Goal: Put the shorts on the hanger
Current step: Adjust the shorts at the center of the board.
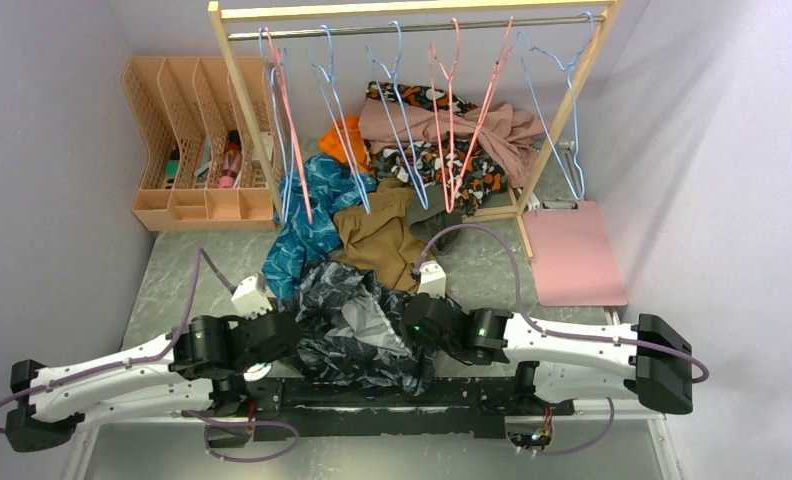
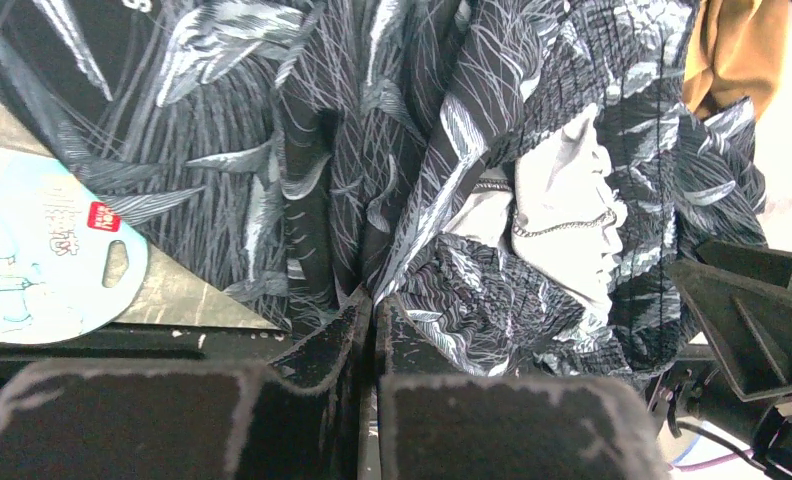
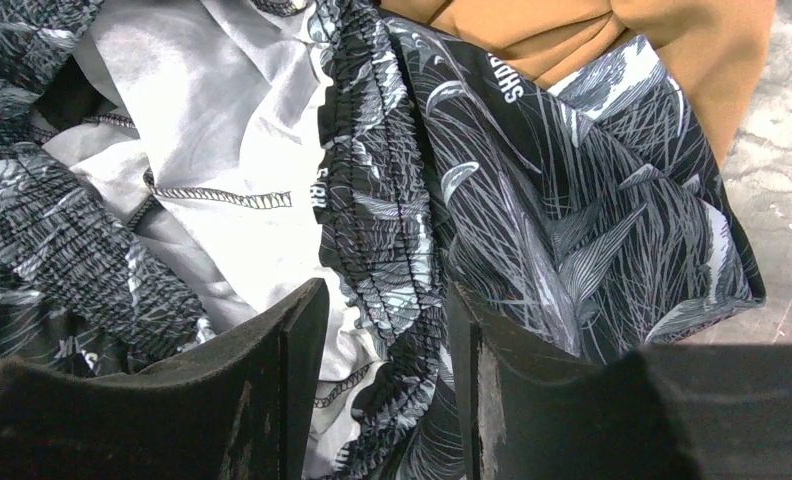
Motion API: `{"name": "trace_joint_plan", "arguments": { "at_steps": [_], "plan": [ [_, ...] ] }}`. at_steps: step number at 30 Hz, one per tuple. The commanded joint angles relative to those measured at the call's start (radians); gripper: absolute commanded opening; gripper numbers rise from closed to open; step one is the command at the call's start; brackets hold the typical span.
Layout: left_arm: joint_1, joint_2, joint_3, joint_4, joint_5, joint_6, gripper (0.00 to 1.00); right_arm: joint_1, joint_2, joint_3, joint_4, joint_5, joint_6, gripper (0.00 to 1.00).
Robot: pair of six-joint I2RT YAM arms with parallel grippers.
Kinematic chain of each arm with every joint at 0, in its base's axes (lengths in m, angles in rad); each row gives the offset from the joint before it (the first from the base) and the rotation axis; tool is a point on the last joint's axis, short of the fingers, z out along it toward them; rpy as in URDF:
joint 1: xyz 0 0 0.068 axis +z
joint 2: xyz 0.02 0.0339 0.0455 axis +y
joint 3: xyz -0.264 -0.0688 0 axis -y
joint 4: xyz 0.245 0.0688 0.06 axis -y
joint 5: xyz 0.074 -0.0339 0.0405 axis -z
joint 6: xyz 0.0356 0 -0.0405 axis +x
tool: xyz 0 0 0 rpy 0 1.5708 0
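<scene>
The left pincer (image 2: 374, 318) is pinching a fold of the shorts (image 1: 357, 335), the right pincer (image 3: 384, 330) gaping half-open astride the waistband. They are lying crumpled at the desk's (image 1: 172, 290) near edge, the hanger (image 1: 547, 115) dangling bare at the far edge.

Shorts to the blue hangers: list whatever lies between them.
Between the dark leaf-print fabric shorts and the light-blue wire hangers on the rail lie a crumpled teal-blue patterned garment, a plain brown garment and a dark grey-green one, heaped on the table. Nothing else visibly blocks the way.
</scene>
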Motion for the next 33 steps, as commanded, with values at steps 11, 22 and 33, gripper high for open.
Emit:
{"name": "trace_joint_plan", "arguments": {
  "at_steps": [11, 22, 33],
  "plan": [
    [-0.004, -0.207, 0.049, -0.144, -0.141, -0.088, 0.07, -0.022, 0.050, 0.122, 0.126, -0.132, -0.146, 0.51],
    [-0.004, -0.230, 0.070, -0.205, -0.154, -0.118, 0.07, -0.119, 0.051, -0.011, 0.083, -0.139, -0.019, 0.50],
    [-0.004, -0.249, 0.082, -0.226, -0.179, -0.132, 0.07, -0.175, -0.042, -0.066, -0.065, -0.146, 0.049, 0.54]
  ]
}}
